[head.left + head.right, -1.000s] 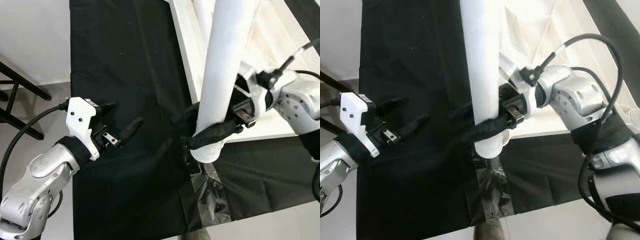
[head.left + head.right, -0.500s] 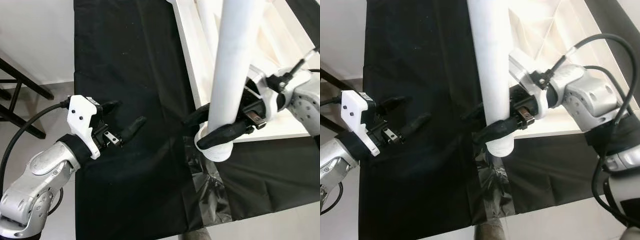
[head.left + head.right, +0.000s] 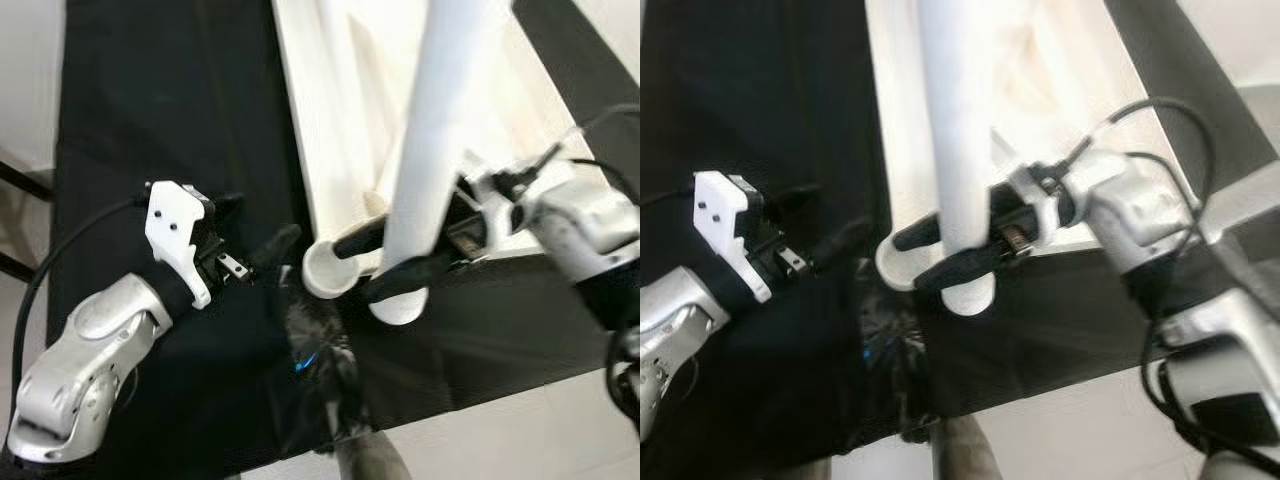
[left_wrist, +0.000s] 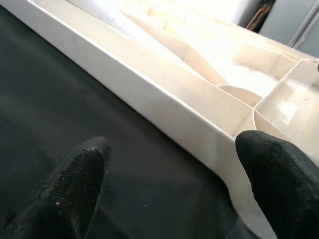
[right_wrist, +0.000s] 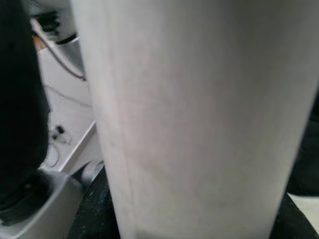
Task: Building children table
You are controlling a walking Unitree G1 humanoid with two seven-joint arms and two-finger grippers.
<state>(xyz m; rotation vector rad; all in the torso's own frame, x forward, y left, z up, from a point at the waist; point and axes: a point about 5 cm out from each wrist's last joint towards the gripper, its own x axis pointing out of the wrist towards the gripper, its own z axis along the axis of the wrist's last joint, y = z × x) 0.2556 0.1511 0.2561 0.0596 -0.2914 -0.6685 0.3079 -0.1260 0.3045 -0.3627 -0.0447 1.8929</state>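
Observation:
The white table top [image 3: 340,120] lies upside down on a black cloth, with a round leg socket [image 3: 325,272] at its near corner. My right gripper [image 3: 358,268] is shut on a thick white table leg [image 3: 430,150]. It holds the leg nearly upright, with the lower end [image 3: 398,305] just right of the socket and off the table top's edge. In the right wrist view the leg [image 5: 199,114] is pressed against a black finger [image 5: 20,99]. My left gripper [image 3: 260,222] is open and empty, just left of the socket. The left wrist view has its fingers [image 4: 75,184] facing the table top's rim [image 4: 149,94].
The black cloth [image 3: 150,90] covers the work surface. A crumpled, taped seam [image 3: 315,360] runs toward me below the socket. Pale floor [image 3: 560,430] lies at the near right. Thin dark furniture legs [image 3: 20,180] stand at the far left. The eye views are blurred.
The camera has shifted and blurred. My right gripper has carried the leg right, bringing its lower end next to the corner socket. The left gripper stays open, now close to the socket.

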